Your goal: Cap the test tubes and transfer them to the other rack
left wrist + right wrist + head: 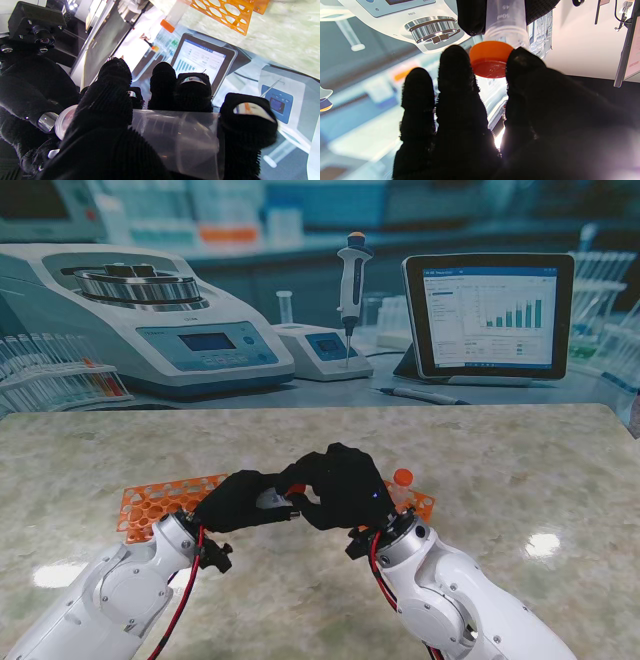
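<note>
the two hands meet over the middle of the tabletop (520, 470), the left hand (245, 502) on the left, the right hand (340, 485) on the right, fingertips touching. a test tube (175, 140) lies across the left hand's fingers; a cap (490, 60) sits between the right hand's fingers at the tube's mouth. behind the hands, farther from me, a rack (160, 502) lies on the tabletop to the left, and a capped tube (402, 480) stands in another rack (422, 504) just right of the right hand.

Clear test tube (506, 18) carries printed graduation numbers, shown inverted; "45" is legible, with a second number beside it that looks like "50". Tablet (488, 315) shows a bar chart, its text too small to read.
</note>
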{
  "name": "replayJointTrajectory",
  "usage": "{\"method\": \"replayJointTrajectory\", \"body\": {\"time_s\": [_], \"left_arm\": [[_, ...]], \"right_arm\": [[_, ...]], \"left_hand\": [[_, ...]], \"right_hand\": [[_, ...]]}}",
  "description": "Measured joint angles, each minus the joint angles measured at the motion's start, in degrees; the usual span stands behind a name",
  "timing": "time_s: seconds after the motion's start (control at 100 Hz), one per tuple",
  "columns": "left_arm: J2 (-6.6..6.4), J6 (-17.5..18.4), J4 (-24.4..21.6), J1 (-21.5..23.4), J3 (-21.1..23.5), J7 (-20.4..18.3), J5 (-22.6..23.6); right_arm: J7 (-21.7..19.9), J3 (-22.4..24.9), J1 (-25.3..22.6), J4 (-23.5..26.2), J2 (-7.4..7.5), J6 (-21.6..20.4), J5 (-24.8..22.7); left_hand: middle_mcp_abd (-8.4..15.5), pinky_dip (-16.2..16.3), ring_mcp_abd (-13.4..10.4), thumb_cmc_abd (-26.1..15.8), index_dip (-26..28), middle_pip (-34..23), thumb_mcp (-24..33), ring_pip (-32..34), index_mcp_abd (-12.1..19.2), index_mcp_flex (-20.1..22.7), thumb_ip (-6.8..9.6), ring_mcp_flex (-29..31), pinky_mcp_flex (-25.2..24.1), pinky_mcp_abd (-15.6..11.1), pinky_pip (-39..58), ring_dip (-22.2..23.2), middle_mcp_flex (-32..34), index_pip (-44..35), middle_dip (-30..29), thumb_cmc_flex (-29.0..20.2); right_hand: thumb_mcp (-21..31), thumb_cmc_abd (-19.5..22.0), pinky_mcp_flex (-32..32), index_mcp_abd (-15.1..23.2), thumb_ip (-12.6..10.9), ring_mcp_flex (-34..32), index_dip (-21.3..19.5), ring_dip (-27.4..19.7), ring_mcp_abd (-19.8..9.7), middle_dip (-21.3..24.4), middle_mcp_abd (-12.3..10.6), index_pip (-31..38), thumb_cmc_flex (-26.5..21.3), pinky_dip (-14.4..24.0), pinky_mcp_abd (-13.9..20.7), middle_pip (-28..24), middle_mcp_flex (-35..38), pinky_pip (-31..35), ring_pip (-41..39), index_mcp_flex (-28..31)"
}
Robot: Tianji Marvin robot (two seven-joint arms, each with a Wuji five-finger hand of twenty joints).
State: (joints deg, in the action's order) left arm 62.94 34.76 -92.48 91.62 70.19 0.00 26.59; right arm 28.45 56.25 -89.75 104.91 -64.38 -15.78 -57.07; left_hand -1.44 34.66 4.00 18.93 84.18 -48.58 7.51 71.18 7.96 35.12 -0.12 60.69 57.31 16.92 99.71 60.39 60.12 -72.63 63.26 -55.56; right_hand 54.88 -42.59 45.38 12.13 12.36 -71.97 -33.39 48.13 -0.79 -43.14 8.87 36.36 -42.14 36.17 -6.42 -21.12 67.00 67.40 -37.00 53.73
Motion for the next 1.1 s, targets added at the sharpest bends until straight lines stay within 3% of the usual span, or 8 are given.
{"method": "replayJointTrajectory", "body": {"time_s": [1.1], "left_arm": [[0.01,0.1,-0.1,0.0,-0.1,0.3,0.1]], "right_arm": [[3.0,-0.6,-1.7,0.0,-0.14,-0.9,-0.7]], "left_hand": [[0.1,0.0,0.0,-0.5,0.1,0.0,-1.1,-0.1,0.7,-0.1,0.00,0.0,-0.1,0.0,0.0,0.0,-0.1,0.0,0.0,0.0]], "right_hand": [[0.0,0.0,0.2,0.0,0.0,0.0,0.0,0.0,0.0,0.0,0.0,0.0,0.0,0.0,0.0,0.0,0.0,0.0,0.0,0.0]]}}
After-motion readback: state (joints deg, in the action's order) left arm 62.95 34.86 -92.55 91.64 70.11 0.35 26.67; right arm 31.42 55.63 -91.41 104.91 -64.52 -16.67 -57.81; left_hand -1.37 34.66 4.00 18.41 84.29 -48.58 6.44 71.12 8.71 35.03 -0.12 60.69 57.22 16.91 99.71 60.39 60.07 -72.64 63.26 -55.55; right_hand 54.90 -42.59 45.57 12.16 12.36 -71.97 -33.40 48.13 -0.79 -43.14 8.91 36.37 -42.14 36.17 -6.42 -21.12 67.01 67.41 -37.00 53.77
